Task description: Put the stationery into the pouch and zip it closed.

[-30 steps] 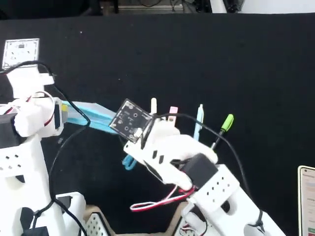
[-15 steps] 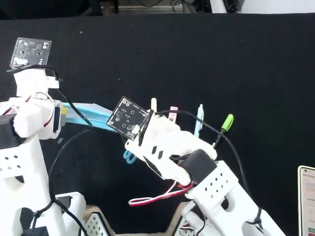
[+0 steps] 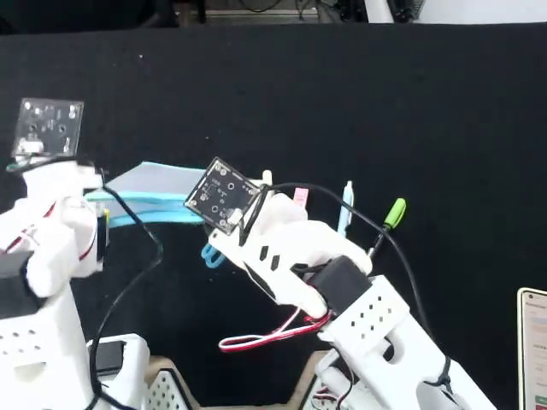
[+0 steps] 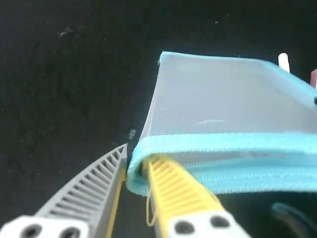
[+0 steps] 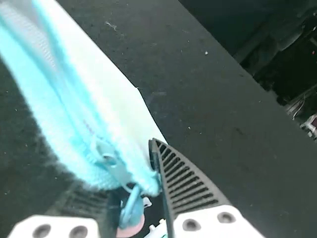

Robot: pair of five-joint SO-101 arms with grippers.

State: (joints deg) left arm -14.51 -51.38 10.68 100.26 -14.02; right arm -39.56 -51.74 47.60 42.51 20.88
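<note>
The light-blue mesh pouch (image 3: 158, 184) hangs stretched above the black table (image 3: 385, 102) with no stationery in it yet, so getting it ready to fill looks like the step in hand. The left gripper (image 4: 137, 154) pinches one pouch corner. The right gripper (image 5: 124, 173) is closed on the opposite end, by the zipper slider (image 5: 111, 163). Next, the stationery needs putting into the open pouch. Just past the slider end lie a white stick (image 3: 267, 178), a pink piece (image 3: 301, 196), a blue pen (image 3: 346, 205) and a green marker (image 3: 393, 213), with the right arm (image 3: 299, 256) partly over them.

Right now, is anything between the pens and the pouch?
Yes. The right arm sits between the pens and the pouch, its wrist covering the near ends of some pens, at the pouch's zipper end. The left gripper is clamped on the pouch's other corner.
</note>
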